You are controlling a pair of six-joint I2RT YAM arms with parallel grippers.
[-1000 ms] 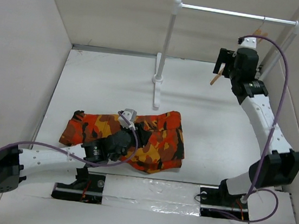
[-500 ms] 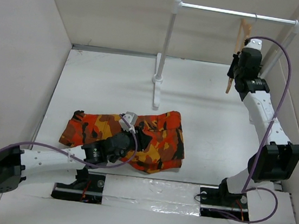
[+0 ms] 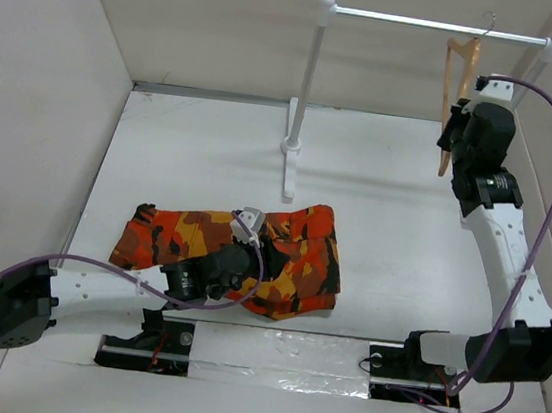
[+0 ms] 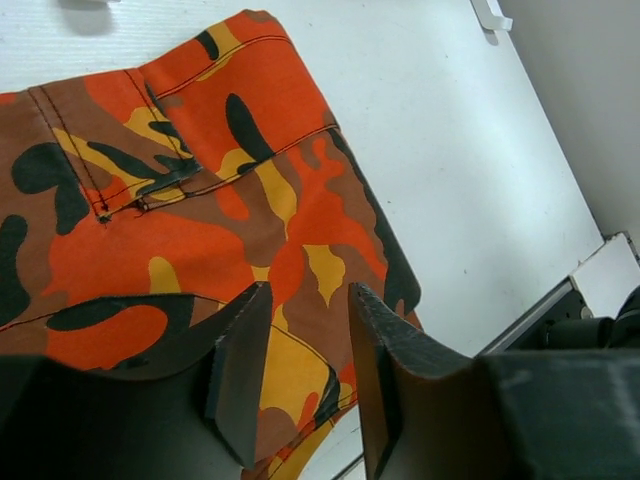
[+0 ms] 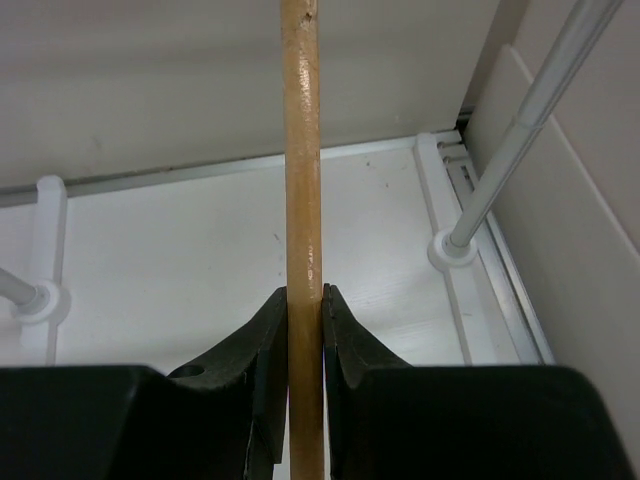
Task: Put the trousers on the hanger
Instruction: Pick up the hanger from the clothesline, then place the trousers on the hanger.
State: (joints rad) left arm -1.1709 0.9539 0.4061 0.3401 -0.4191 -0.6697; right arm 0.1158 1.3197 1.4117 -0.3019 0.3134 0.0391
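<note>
My right fingers [image 5: 268,345] are clenched on the hanger [image 5: 302,170], holding it upright at the far-right end of the white rail [image 3: 409,21]. My left fingers [image 4: 240,370] are spread apart, low over the trousers [image 3: 295,254], which lie flat on the near-left tabletop [image 3: 193,146].

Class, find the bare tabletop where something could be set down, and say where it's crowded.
Free: the middle, between the trousers, the rack post and the right arm; also the back-left corner behind the trousers. Crowded: near-left, under the left arm.
</note>
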